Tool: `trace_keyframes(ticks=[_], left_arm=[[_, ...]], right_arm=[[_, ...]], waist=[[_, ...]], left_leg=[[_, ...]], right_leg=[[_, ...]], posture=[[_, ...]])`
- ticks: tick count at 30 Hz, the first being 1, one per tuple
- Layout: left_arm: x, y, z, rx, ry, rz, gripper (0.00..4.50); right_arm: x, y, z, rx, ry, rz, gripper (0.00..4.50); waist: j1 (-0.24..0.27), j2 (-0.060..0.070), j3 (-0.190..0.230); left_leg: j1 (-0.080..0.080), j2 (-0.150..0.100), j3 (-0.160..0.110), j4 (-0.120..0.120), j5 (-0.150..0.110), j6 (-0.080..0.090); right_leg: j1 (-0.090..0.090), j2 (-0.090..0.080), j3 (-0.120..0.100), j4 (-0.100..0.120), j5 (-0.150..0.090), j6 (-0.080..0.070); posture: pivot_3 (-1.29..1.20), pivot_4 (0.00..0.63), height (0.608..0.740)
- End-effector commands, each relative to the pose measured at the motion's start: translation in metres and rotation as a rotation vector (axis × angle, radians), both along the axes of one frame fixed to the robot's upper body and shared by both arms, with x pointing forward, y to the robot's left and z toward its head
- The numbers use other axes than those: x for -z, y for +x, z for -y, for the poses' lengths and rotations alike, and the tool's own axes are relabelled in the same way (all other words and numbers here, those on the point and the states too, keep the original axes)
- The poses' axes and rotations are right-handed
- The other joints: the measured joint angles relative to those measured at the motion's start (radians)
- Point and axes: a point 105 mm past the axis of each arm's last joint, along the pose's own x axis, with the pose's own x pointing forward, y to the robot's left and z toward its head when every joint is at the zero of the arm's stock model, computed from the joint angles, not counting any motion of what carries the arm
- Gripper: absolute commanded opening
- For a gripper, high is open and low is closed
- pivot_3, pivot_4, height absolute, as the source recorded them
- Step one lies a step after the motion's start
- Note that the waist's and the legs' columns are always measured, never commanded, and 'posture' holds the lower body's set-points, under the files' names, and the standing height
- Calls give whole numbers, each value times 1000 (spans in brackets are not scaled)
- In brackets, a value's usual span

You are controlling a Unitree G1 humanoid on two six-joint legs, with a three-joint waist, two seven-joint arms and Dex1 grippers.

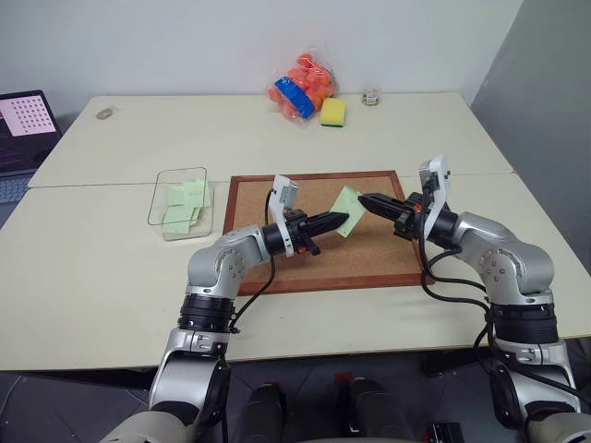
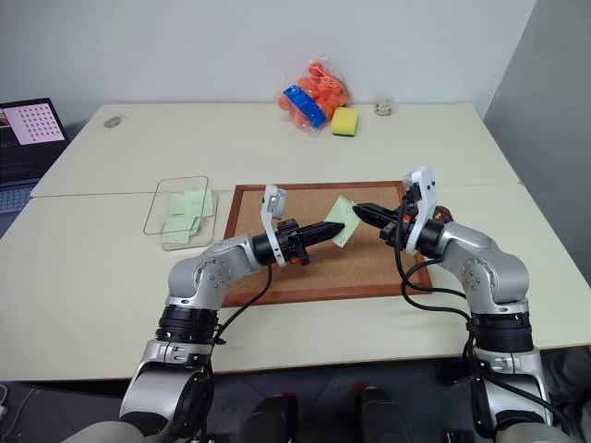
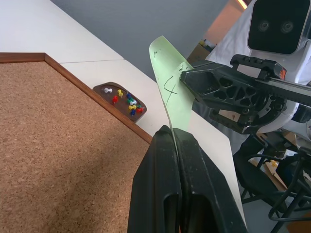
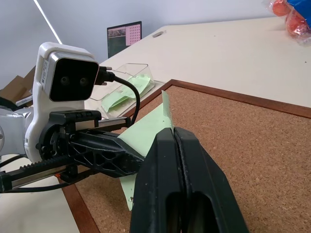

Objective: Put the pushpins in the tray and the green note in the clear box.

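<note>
Both pincers pinch the green note [image 1: 346, 211] above the corkboard [image 1: 277, 268]: left pincer [image 1: 342, 219] clamped on its lower edge, right pincer [image 1: 363, 199] on its upper corner. Pushpins [image 3: 127, 99] lie in the tray [image 3: 106, 87] against the corkboard's right frame. The clear box [image 1: 159, 201] sits off its left edge.

A dark handwritten mark, perhaps an "X", shows on the green note [image 3: 171, 87]; nothing else is legible.

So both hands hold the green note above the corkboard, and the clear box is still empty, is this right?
Not quite. The clear box is not empty: green notes already lie in it, as the left eye view shows. The rest holds: left hand and right hand both pinch the green note above the corkboard.
</note>
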Motion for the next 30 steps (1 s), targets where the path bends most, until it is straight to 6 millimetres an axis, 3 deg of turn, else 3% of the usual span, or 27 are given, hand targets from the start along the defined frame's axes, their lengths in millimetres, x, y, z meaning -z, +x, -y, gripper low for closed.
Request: trace_keyframes(ticks=[1,18,26,30], left_arm=[[-12,3,2,-10,-17,48,3],[-13,4,-4,-33,-9,57,0],[-29,11,-25,-203,46,188,0],[-39,23,-51,-471,149,321,0]], right_arm=[[-10,-5,-4,-20,17,47,178],[-7,-10,12,27,1,50,3603],[-9,-24,17,38,-6,63,3603],[-14,-29,8,16,20,75,3603]], waist=[[0,0,0],[0,0,0],[-1,0,0],[0,0,0]], left_leg=[[0,0,0,0,0,0],[0,0,0,0,0,0],[0,0,0,0,0,0],[0,0,0,0,0,0]], right_leg=[[0,0,0,0,0,0],[0,0,0,0,0,1],[0,0,0,-1,-1,2],[0,0,0,-1,-1,2]], posture=[[0,150,740],[0,150,740],[0,150,740],[0,150,740]])
